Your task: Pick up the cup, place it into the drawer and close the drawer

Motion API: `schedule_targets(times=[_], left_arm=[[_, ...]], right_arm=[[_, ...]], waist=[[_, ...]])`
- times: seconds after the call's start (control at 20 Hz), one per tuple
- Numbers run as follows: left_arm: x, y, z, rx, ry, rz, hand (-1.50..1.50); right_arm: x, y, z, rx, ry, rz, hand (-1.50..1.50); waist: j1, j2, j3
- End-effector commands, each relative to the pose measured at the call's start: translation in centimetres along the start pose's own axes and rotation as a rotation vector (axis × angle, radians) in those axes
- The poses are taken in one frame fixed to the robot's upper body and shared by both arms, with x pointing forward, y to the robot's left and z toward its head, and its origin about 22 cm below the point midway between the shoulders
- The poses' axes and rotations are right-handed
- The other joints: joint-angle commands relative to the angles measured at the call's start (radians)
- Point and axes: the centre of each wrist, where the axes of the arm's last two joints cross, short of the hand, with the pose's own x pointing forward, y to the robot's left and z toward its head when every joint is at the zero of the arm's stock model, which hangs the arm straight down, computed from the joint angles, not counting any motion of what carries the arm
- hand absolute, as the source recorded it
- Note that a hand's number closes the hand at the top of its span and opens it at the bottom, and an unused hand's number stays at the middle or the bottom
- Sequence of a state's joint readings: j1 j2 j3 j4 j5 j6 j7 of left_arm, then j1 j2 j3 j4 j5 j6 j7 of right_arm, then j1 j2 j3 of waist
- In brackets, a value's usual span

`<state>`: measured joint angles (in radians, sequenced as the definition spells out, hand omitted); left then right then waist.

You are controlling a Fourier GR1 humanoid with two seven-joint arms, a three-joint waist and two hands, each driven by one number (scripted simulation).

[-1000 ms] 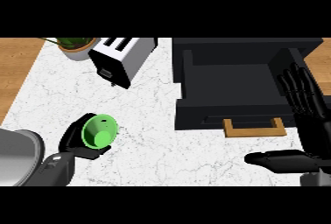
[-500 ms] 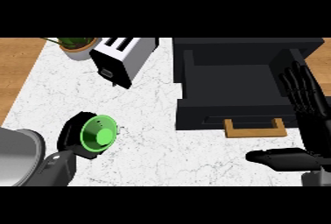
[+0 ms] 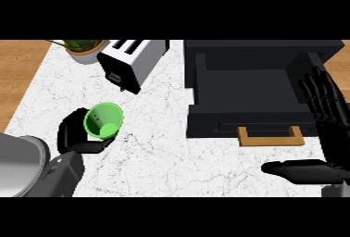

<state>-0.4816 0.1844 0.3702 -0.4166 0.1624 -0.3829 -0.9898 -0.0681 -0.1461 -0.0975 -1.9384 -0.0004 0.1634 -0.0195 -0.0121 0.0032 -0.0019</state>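
Two hands enter from the lower edge of the head view. Nearest on the left, the left hand (image 3: 77, 138) has its fingers and thumb curled round the green cup (image 3: 104, 121), so the cup is already gripped and sits over the white marble counter (image 3: 171, 152), left of centre. The cup's open mouth faces up toward the viewer and tips slightly to the left; its long axis runs from the base at lower right out to the rim at upper left, tilted rather than upright. Whether its base touches the counter cannot be told.

Nearest on the right, the right hand (image 3: 328, 139) rests open near the view's right edge, fingers straight and pointing away, thumb stretched leftward low in the view; it holds nothing.

Farther back and to the right stands the black drawer unit, its drawer (image 3: 249, 88) pulled open toward the robot, with a wooden handle (image 3: 271, 137) on its front face. The cup lies well apart from the drawer, to its left and a little nearer; the coming move is judged to be a carry rightward and away, over the drawer's front wall. The left hand is the one engaged, though the right is nearer the handle for closing.

Farthest, a toaster (image 3: 128, 60) and a potted plant (image 3: 83, 48) sit at the counter's far left.
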Motion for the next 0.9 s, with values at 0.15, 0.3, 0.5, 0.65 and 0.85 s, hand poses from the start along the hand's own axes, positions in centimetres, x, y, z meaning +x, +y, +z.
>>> schedule_targets(times=[0.15,0.3,0.5,0.65,0.85], left_arm=[[1.4,-3.7,-4.7,-0.190,-0.112,0.069,1.50],[3.0,-6.5,-7.3,-0.232,-0.185,0.034,1.50],[5.7,-12.1,-11.1,-0.274,-0.185,-0.001,1.50],[7.0,-14.9,-11.7,-0.312,-0.217,-0.018,1.50],[10.1,-20.0,-13.9,-0.350,-0.169,-0.032,1.50]], right_arm=[[-1.2,-1.1,1.0,-0.034,0.038,-0.009,-1.50],[-0.1,-1.6,-0.4,-0.029,0.021,-0.001,-1.50],[0.4,-1.5,0.6,-0.030,0.030,0.003,-1.50],[-1.4,-1.1,0.5,-0.034,0.027,0.006,-1.50],[1.1,-2.3,-0.1,-0.057,0.020,0.029,-1.50]], waist=[[0.014,-0.007,0.003],[0.023,-0.010,0.003],[0.022,-0.012,0.003],[0.019,-0.008,0.003],[0.014,-0.009,0.002]])
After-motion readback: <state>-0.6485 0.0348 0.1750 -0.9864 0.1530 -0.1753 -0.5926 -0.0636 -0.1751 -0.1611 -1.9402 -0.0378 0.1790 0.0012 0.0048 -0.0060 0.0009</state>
